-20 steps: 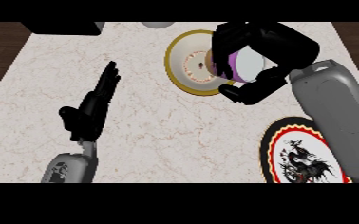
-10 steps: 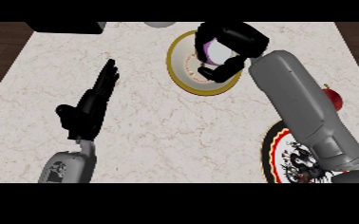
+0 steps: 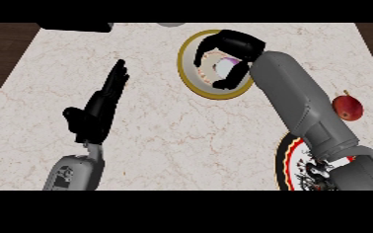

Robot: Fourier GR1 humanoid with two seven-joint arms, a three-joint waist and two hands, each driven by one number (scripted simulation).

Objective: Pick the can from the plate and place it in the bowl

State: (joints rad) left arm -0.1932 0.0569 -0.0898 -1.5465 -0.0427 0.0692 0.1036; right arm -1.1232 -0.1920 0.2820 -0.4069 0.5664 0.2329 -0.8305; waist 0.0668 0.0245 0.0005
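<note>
We see only a little of the can (image 3: 230, 68): a pale, whitish patch with a touch of purple, showing between the black fingers of the right hand (image 3: 237, 47). That hand is curled round the can from above and hides most of it, so we cannot tell which way its long axis runs or where its top points. It sits over the cream inside of the bowl (image 3: 188, 79), towards the bowl's right side; we cannot tell whether it touches the bottom.

The bowl has a yellow rim and stands near the far edge of the counter (image 3: 189, 138). The grey right forearm (image 3: 299, 103) slants from the lower right up to it, crossing over the plate (image 3: 287, 160), of which we see only a red, white and black patterned left part. A red fruit (image 3: 348, 107) lies just right of the forearm, near the counter's right edge.

Between the bowl and the left hand (image 3: 98, 109) the marble top is bare and wide. The left hand is well apart from the bowl, fingers straight and pointing away, thumb out to the side, holding nothing. A dark object (image 3: 73, 26) and a small grey thing (image 3: 171, 24) sit at the far edge.
</note>
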